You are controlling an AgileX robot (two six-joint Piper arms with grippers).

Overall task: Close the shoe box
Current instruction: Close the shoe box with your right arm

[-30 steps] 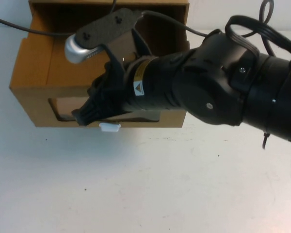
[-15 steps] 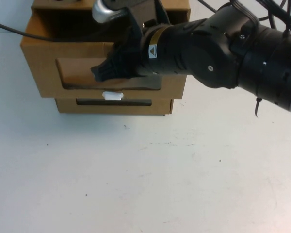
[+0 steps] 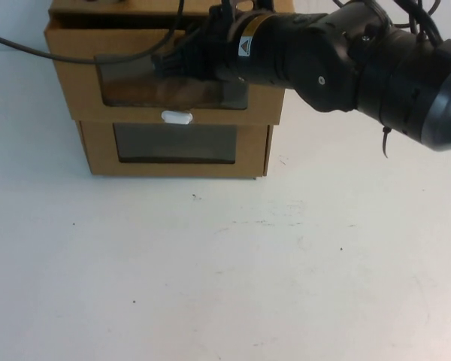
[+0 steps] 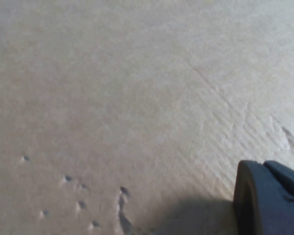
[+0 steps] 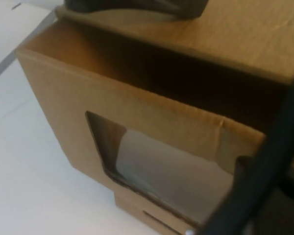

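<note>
Bare white table (image 3: 233, 278) is lying open in front. Lower box (image 3: 177, 154) is sitting beneath the shoe box (image 3: 79, 94), drawer projecting slightly. Right gripper (image 3: 173, 64) is pressing its window; opening indiscernible. Left gripper (image 4: 269, 196) is touching cardboard; opening indiscernible.

I can read no words or numbers, only a black-triangle warning sign on a yellow label on the right arm (image 3: 338, 60).

Right gripper (image 3: 173, 64) jaws blurred; left gripper (image 4: 269, 198) cropped.
</note>
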